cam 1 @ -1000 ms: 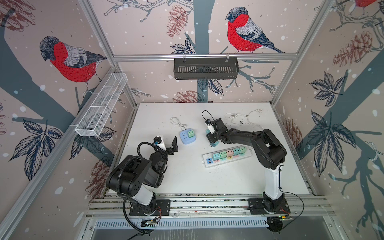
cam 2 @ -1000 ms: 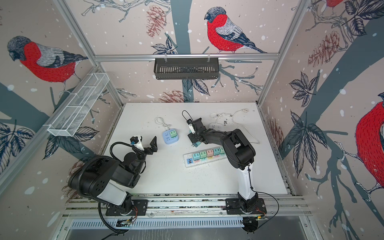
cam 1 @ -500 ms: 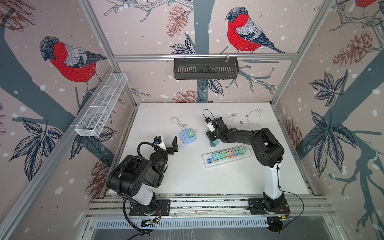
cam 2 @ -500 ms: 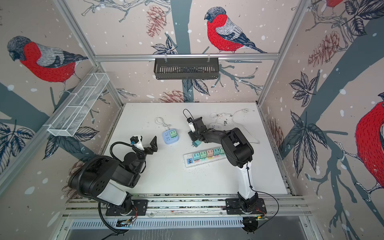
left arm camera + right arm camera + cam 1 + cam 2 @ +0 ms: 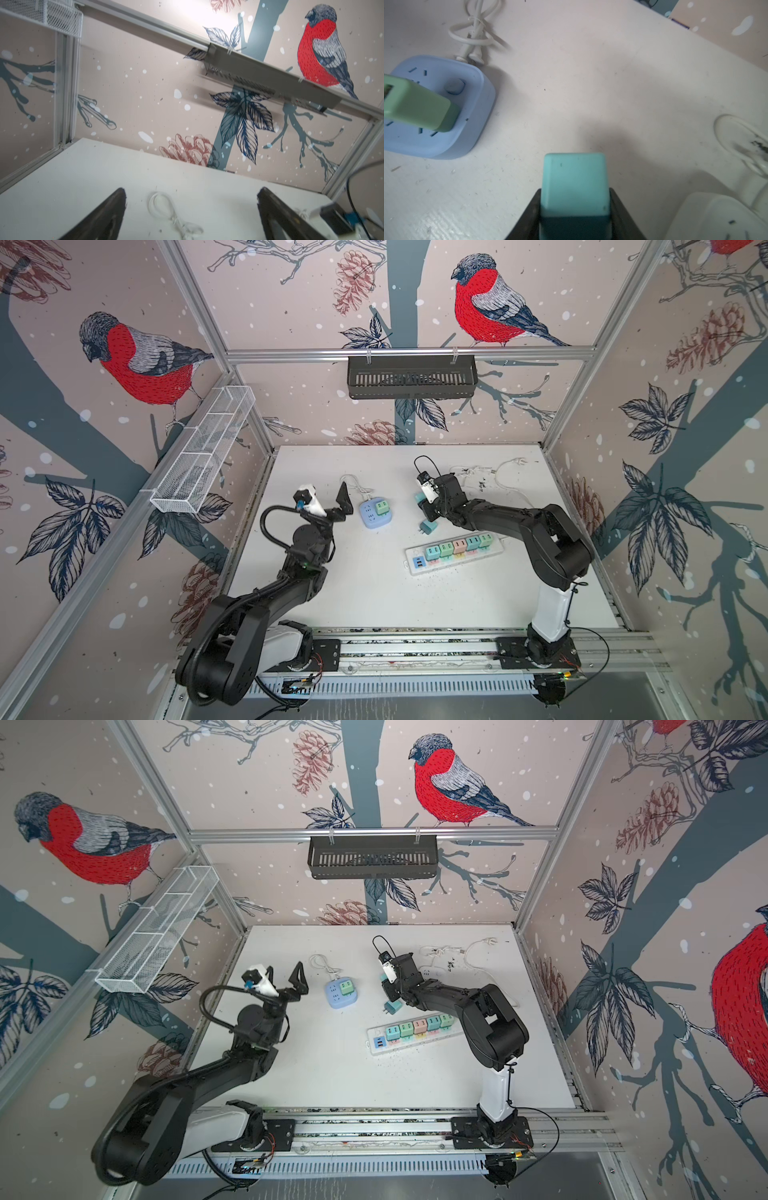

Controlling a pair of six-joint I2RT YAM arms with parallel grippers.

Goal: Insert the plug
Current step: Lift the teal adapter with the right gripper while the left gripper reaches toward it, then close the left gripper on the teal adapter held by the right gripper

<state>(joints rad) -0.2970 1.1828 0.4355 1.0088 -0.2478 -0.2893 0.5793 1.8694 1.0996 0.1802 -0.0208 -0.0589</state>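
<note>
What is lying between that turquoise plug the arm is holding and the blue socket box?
Nothing visible. The turquoise plug sits between the right fingers, and only bare white table separates it from the blue socket box. A green plug already fills one socket there, but other slots look free.

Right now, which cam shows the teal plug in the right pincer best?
Right wrist view: the teal plug is large and central, clamped in the right pincer, though its prongs are hidden. Both top views show it small, with no prongs visible. Left wrist view does not show it.
</note>
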